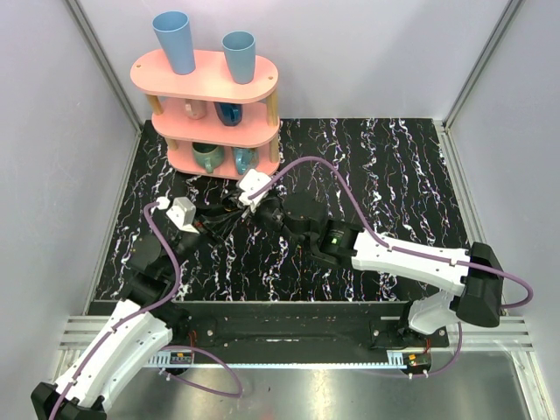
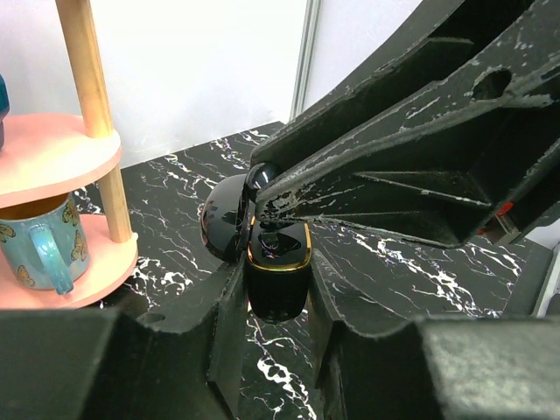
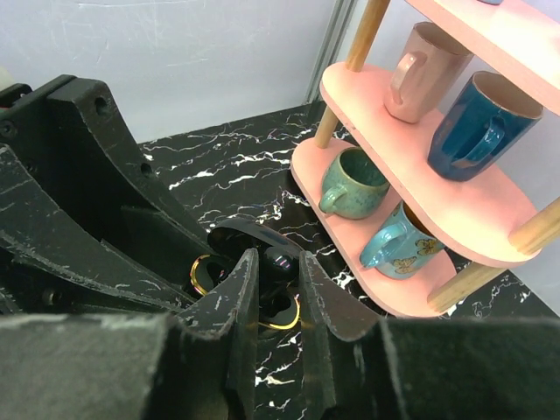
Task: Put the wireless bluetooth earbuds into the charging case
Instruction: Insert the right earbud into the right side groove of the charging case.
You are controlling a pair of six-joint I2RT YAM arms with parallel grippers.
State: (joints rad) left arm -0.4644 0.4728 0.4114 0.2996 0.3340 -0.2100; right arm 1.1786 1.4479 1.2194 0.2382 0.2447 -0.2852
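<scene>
The charging case (image 2: 278, 273) is glossy black with a gold rim, not pale. My left gripper (image 2: 276, 293) is shut on its lower body and holds it off the marbled table. Its lid (image 2: 224, 219) stands open to the left. My right gripper (image 3: 278, 262) is shut on a small black glossy earbud (image 3: 280, 260). The earbud (image 2: 262, 175) hangs just above the case's open mouth (image 3: 287, 322). I cannot tell whether another earbud sits inside the dark cavity. From above, both grippers meet near the table's middle (image 1: 254, 213), and the case is hidden there.
A pink three-tier shelf (image 1: 206, 83) stands at the back left, close behind the grippers. It carries blue cups on top and mugs (image 3: 353, 181) on its lower tiers. A butterfly mug (image 2: 45, 245) is near the left fingers. White walls enclose the table.
</scene>
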